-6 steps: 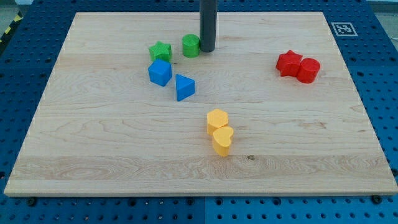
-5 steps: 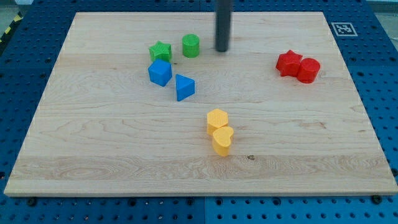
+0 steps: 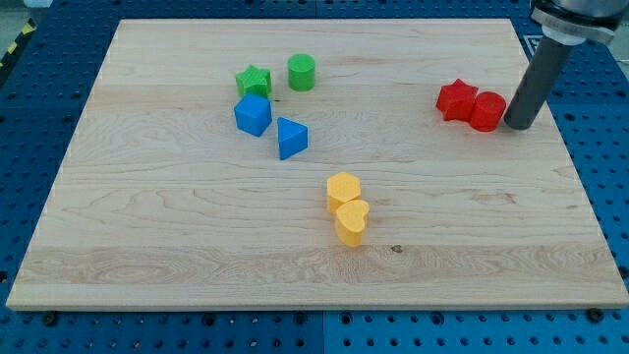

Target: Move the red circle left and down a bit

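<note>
Rod only, no pincer fitted: nothing to open or close, nothing held. Tip (image 3: 519,126) set down on the board (image 3: 177,236) just to the view's right of the red circle (image 3: 487,111), close beside it; contact cannot be confirmed from this view.

Red circle located near the board's right edge, in the upper half of the view, touching the red star (image 3: 456,99) on its left side. Circle lies to the view's left of the tip and very slightly higher. No long axis to consider: round block.

Judgement: tip is on the correct side for a leftward push, but roughly level with the circle, not above it. A straight push left would likely drive the circle into the star and carry both along. For a left-and-down result, contact point better placed on the circle's upper right, so that the push line runs toward the view's lower left, passing below the star.

Other blocks well apart and out of the push path: green star (image 3: 253,81), green circle (image 3: 302,72), two blue blocks (image 3: 267,123), two yellow blocks (image 3: 347,206).
</note>
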